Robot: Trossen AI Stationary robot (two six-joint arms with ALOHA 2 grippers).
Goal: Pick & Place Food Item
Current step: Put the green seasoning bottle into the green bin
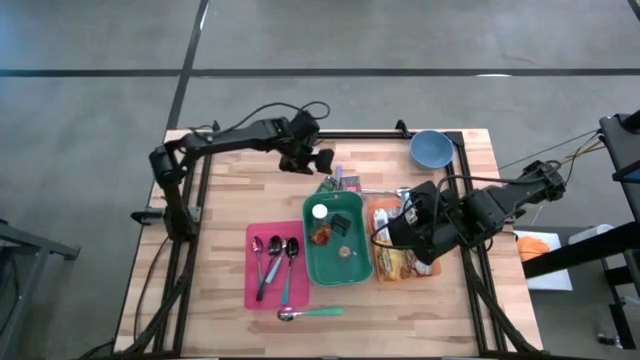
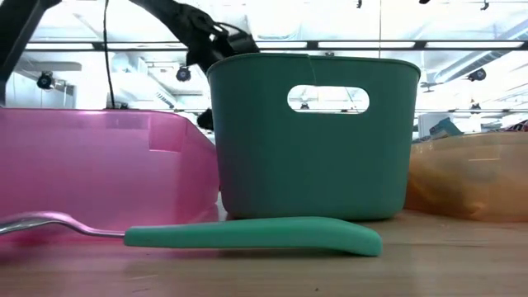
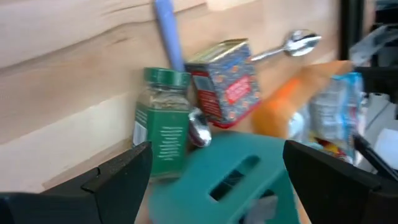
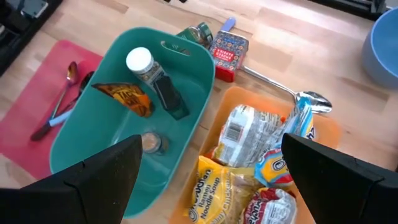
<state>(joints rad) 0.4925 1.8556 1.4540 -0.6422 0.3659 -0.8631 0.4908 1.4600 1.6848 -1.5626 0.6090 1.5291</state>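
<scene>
Right pincer: your right pincer (image 1: 400,243) is hanging over the orange tray (image 1: 380,206) with its fingers spread wide and nothing between them.
Food packets: the food packets (image 4: 249,165) are lying in the orange tray directly below that pincer; you are looking down on a clear bag of noodles and a yellow noodle soup pack (image 4: 214,193), none of them touched.
Green bin: the green bin (image 1: 336,262) is sitting just beside the orange tray, on its left in the high view, holding a white-capped bottle (image 4: 147,66), an orange wrapper (image 4: 127,96) and a small jar (image 4: 151,144).
Left pincer: your left pincer (image 1: 322,160) is hovering near the far end of the green bin, fingers wide, holding nothing.
Behind the bin: a green-lidded spice jar (image 3: 163,121) and a small red box (image 3: 224,81) are lying on the worktop (image 1: 220,200) just ahead of the left pincer, apart from its fingers.
Pink tray: the pink tray (image 1: 252,290) is lying left of the bin, carrying spoons (image 1: 274,255).
Near edge: a green-handled spoon (image 1: 312,313) is resting on the worktop in front of the bin.
Far corner: a blue bowl (image 1: 431,149) is sitting well apart from both pincers.
</scene>
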